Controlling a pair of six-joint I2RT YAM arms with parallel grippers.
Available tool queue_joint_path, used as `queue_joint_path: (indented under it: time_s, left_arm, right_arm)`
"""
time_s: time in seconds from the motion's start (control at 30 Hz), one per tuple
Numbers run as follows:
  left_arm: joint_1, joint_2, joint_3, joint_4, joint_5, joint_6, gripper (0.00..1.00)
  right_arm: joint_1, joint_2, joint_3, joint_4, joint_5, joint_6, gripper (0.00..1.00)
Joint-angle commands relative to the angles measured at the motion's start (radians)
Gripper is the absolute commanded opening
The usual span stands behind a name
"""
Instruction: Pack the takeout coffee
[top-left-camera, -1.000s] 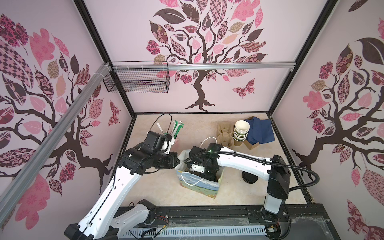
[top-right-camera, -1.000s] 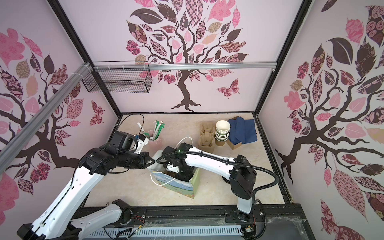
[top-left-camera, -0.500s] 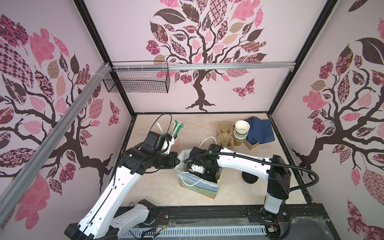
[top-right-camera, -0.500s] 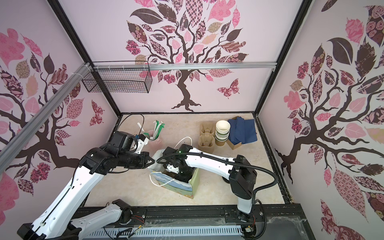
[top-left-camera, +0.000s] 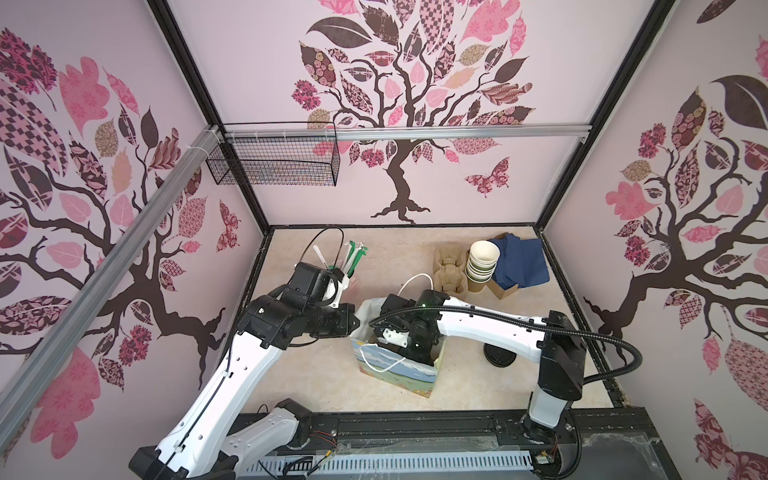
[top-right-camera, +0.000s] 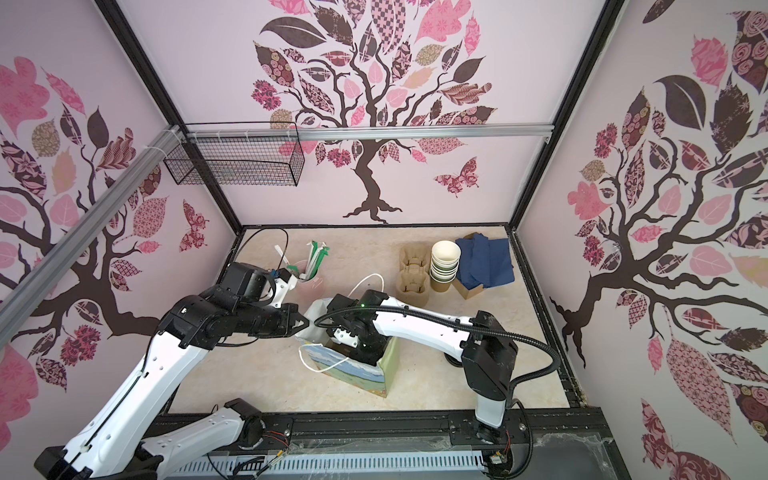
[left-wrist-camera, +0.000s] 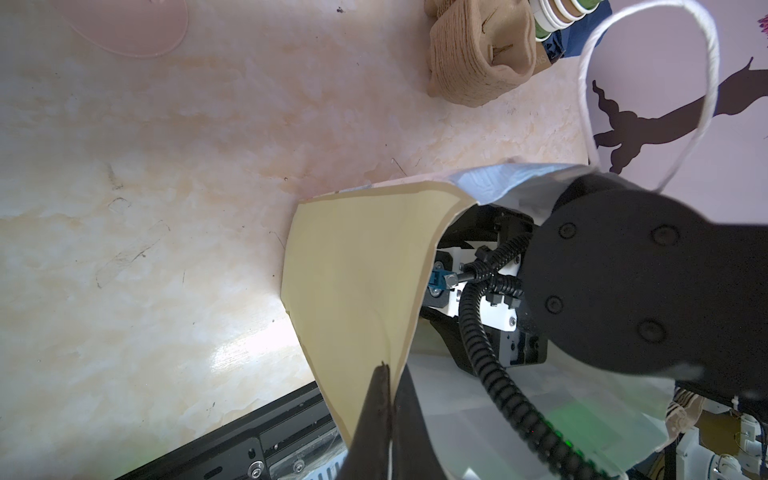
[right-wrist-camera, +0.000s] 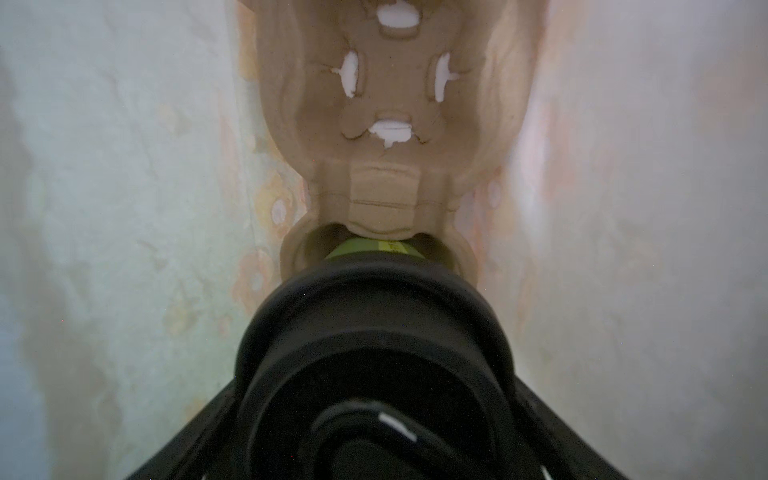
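Nothing has visibly shifted: left end effector (left-wrist-camera: 384, 372) pinches the rim of the paper bag (top-left-camera: 395, 374), right end effector (right-wrist-camera: 374, 386) grips the takeout coffee (right-wrist-camera: 374, 328) inside, half-seated in the carrier (right-wrist-camera: 388, 87), where letting go crooked could tip it.

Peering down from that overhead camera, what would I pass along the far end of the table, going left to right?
Pink cup of straws → stacked cardboard cup carriers → stack of lidless paper cups → dark blue napkins.
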Motion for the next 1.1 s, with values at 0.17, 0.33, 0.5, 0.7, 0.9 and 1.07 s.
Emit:
queue_joint_path:
  time_s: [0.17, 0.33, 0.5, 0.7, 0.9, 1.07]
  left_arm:
    - [-0.004, 0.003, -0.002, 0.004, 0.004, -0.001, 0.00]
    - [-0.004, 0.003, -0.007, 0.004, 0.010, -0.003, 0.00]
    - [-0.004, 0.000, -0.012, 0.007, 0.008, -0.005, 0.00]
    - [-0.004, -0.001, -0.013, 0.007, 0.008, -0.004, 0.00]
    - [-0.004, -0.003, -0.014, 0.007, 0.007, -0.003, 0.00]
    - [-0.004, -0.003, -0.014, 0.007, 0.007, -0.002, 0.00]
  right_arm:
    - [0.019, 0.092, 0.023, 0.015, -0.060, 0.024, 0.76]
    - [0.027, 0.117, 0.043, 0.015, -0.055, 0.036, 0.77]
    - [0.030, 0.135, 0.060, 0.022, -0.058, 0.055, 0.77]
    - [0.036, 0.159, 0.066, 0.026, -0.055, 0.070, 0.77]
    - [0.039, 0.179, 0.064, 0.032, -0.054, 0.082, 0.77]
    - [0.039, 0.194, 0.059, 0.036, -0.053, 0.088, 0.77]
